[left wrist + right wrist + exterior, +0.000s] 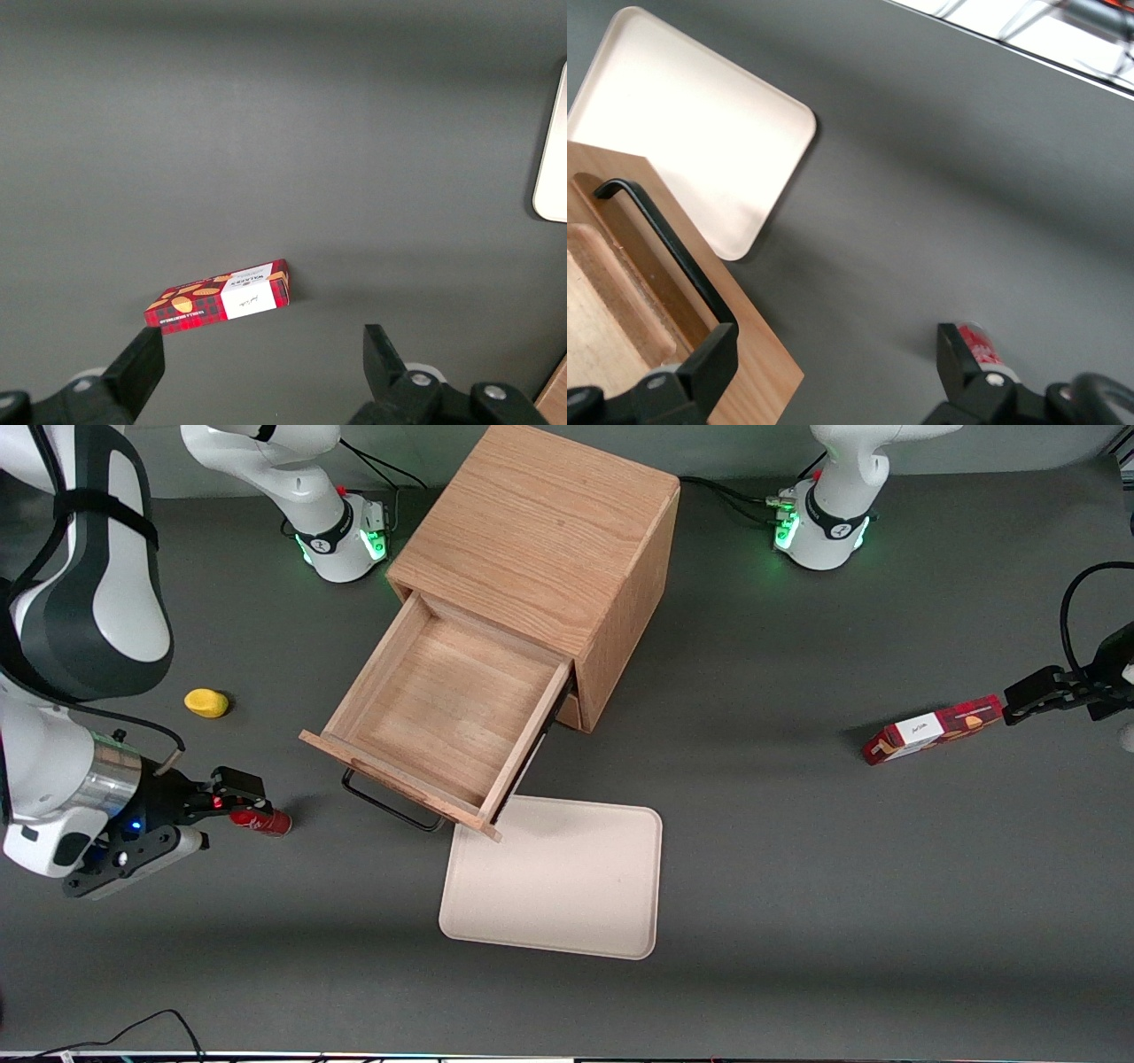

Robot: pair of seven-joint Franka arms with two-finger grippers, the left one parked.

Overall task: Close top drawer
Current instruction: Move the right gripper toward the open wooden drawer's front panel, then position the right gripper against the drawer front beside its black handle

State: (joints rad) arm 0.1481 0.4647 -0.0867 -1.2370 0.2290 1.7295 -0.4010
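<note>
Drawer (447, 713): pulled far out of the cabinet (540, 540), interior bare; its front panel overhangs a corner of the tray (567, 886).
Handle (390, 804): black wire, on the drawer front, nearer the front camera than the drawer box; also seen in the wrist view (669, 252).
Gripper (244, 802): high over the bench (797, 868), toward the working arm's end, well apart from the drawer.
Fingers (713, 363): spread wide, holding nothing.
Can (263, 821): red, lying on the bench well below the fingertips.
Yellow item (206, 702): on the bench, farther from the front camera than the can.
Box (935, 729): red, toward the parked arm's end.
</note>
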